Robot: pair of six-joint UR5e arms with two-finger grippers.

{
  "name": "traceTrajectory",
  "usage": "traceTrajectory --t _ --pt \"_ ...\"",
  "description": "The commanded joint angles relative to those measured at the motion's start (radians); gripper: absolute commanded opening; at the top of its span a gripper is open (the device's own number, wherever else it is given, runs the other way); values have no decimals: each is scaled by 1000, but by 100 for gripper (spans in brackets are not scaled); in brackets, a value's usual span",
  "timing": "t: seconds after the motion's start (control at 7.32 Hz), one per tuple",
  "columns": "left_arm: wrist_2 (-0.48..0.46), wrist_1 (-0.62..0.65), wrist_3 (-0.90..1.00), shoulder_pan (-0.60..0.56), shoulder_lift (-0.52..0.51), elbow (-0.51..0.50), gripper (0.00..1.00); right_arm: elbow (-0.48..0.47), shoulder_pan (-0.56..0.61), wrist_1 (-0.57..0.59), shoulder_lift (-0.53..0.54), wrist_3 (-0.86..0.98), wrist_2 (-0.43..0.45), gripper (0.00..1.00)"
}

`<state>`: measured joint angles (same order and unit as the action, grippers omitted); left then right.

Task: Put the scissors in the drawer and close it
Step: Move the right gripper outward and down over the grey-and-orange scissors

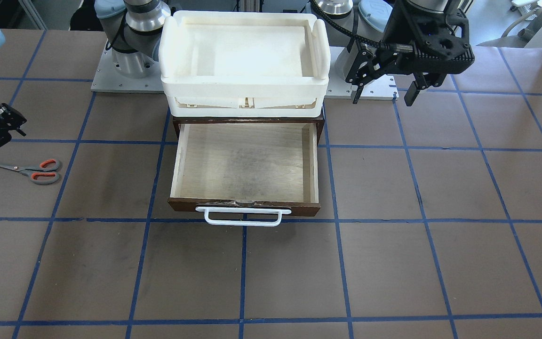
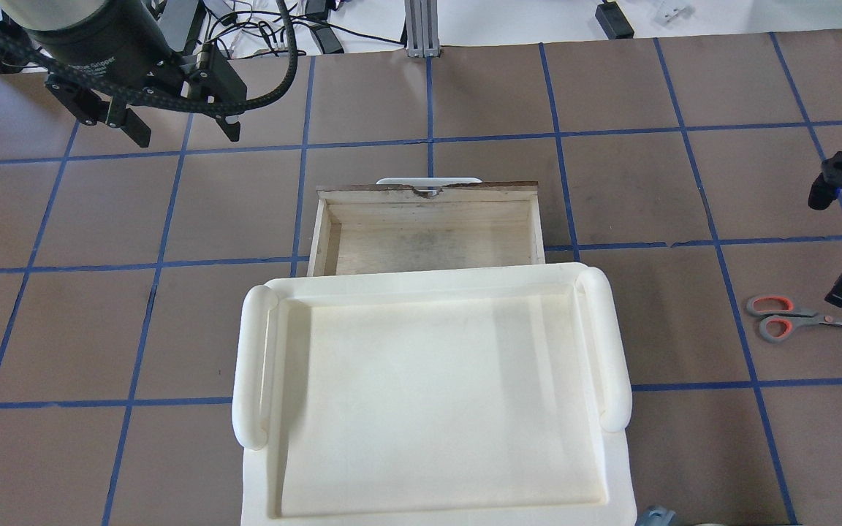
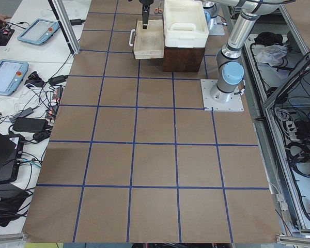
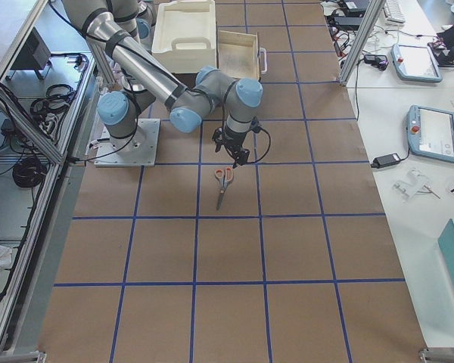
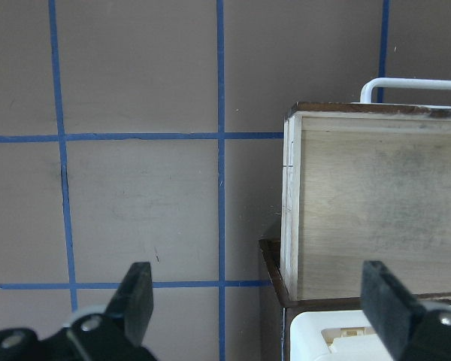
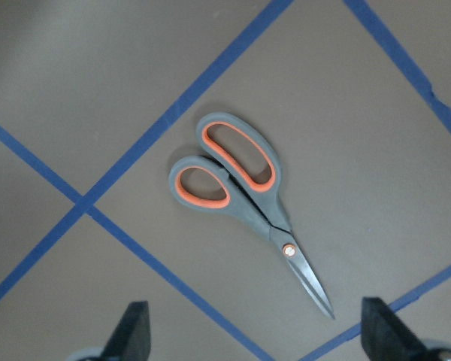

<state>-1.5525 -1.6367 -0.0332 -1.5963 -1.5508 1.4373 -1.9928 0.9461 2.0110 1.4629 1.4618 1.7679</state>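
The scissors (image 6: pixel 240 195), dark grey handles with orange-red inner loops, lie flat and closed on the brown table (image 1: pixel 31 170), far out on my right side (image 2: pixel 794 321). My right gripper (image 6: pixel 254 323) is open and empty, hovering just above them near the blade end (image 4: pixel 237 155). The wooden drawer (image 1: pixel 245 160) is pulled fully open and empty, its white bar handle (image 1: pixel 239 217) facing away from me. My left gripper (image 1: pixel 384 96) is open and empty, held above the table to the left of the drawer (image 5: pixel 376 210), apart from it.
A cream-white plastic tray (image 1: pixel 245 89) sits on top of the dark brown cabinet (image 5: pixel 274 263) that holds the drawer. The table is covered in brown paper with a blue tape grid. Both arm bases (image 1: pixel 130 61) stand behind the cabinet.
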Motion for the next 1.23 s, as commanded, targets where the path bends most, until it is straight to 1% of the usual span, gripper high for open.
traceTrajectory --t 0.0,0.14,0.27,0.41,0.55,0.68,0.82,0.96,1.09 --pt "0 0 -1 -1 0 0 100 -76 -123 115 -56 306 -95 100" --pt "0 0 -1 -1 -2 0 100 -87 -138 165 -81 447 -100 100" --pt "0 0 -2 -1 0 0 100 -103 -138 175 -84 598 -114 100" --pt "0 0 -2 -1 0 0 100 -142 -138 220 -84 679 -114 100" --pt "0 0 -1 -1 0 0 100 -177 -138 324 -82 730 -114 100" --pt "0 0 -1 -1 0 0 100 -213 -139 397 -82 779 -116 100" --pt "0 0 -2 -1 0 0 100 -236 -165 441 -82 833 -149 100" --pt "0 0 -2 -1 1 0 100 -241 -185 457 -85 842 -171 100" --pt "0 0 -2 -1 3 0 100 -241 -188 459 -93 841 -174 100"
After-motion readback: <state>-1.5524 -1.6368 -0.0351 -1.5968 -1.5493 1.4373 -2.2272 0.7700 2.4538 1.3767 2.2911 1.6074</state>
